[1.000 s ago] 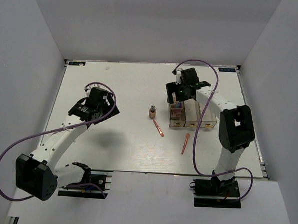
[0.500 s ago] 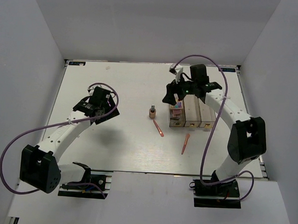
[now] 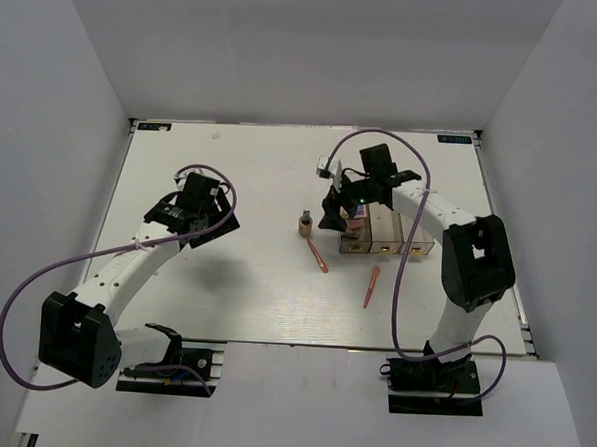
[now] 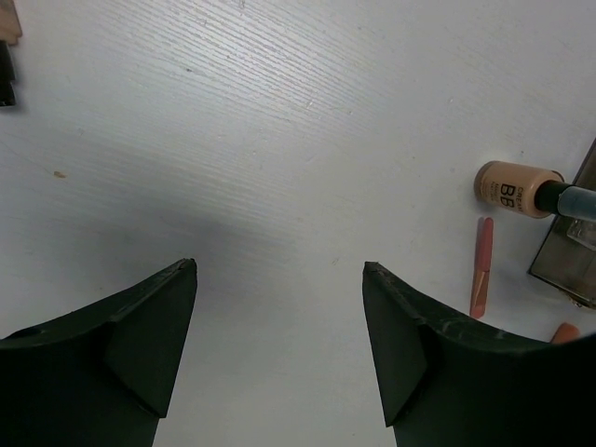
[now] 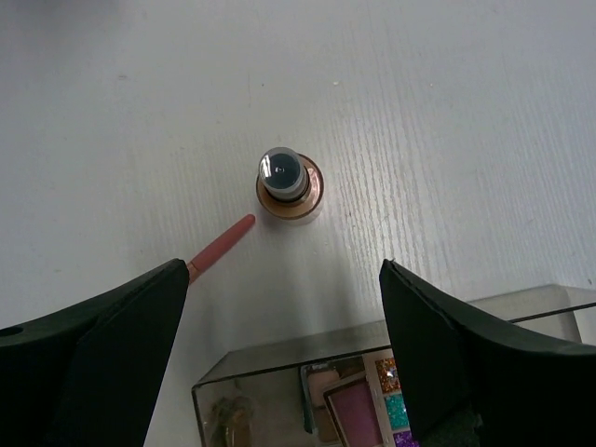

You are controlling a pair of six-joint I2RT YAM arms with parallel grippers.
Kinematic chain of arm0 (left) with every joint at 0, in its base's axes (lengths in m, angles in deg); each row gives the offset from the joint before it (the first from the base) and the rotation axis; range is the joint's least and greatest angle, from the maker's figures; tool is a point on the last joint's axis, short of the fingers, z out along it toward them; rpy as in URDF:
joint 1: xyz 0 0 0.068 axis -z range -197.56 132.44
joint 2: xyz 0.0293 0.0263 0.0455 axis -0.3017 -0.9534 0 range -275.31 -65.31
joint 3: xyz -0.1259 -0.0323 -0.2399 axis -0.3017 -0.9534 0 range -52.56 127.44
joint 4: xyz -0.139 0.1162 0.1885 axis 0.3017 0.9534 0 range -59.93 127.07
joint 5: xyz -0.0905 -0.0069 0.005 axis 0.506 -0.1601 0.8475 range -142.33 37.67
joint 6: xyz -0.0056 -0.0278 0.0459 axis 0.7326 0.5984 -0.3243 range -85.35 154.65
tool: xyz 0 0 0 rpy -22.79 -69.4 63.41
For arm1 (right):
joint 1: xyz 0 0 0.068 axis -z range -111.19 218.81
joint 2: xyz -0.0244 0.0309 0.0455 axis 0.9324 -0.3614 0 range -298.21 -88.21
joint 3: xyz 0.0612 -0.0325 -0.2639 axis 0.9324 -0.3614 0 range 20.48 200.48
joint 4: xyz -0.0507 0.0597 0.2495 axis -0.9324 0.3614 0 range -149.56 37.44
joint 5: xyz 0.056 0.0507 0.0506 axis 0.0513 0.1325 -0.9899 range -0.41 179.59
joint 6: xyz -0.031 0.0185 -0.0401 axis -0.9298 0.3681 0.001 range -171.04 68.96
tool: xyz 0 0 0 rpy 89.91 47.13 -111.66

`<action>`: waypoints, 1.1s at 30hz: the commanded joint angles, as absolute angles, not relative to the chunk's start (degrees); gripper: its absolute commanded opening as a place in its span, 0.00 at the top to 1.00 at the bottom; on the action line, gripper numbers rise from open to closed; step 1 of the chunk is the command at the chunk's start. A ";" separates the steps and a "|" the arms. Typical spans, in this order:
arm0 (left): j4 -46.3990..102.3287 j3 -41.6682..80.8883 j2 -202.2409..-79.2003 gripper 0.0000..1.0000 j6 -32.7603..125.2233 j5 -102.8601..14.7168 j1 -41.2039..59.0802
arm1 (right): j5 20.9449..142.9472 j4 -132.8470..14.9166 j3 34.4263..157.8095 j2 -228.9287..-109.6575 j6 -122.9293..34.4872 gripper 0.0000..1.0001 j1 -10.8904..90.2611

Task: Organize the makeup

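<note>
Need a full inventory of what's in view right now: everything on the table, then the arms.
table: 1, white, under everything
clear box: 1, transparent, three compartments, right of centre
palettes: count unclear, pink and multicolour, in the box's left compartment
bottle: 1, tan with dark cap, upright, just left of the box
sticks: 2, coral-pink, one near the bottle, one in front of the box
cables: 2, purple, one per arm
left end effector: 1, black, open, over bare table on the left
right end effector: 1, black, open, just right of the bottle
</note>
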State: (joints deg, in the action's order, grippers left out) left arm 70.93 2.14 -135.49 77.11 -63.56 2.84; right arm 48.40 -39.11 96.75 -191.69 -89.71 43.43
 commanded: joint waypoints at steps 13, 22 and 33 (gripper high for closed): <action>70.59 1.76 -132.99 0.18 77.19 -63.32 2.04 | 54.59 -44.52 99.93 -198.60 -95.26 0.11 37.09; 70.85 1.93 -133.08 0.18 77.10 -63.49 2.04 | 58.74 -45.50 105.73 -204.31 -91.82 0.18 34.98; 70.41 1.85 -133.25 0.18 77.10 -63.58 2.04 | 55.93 -40.31 104.69 -202.74 -94.19 0.80 35.24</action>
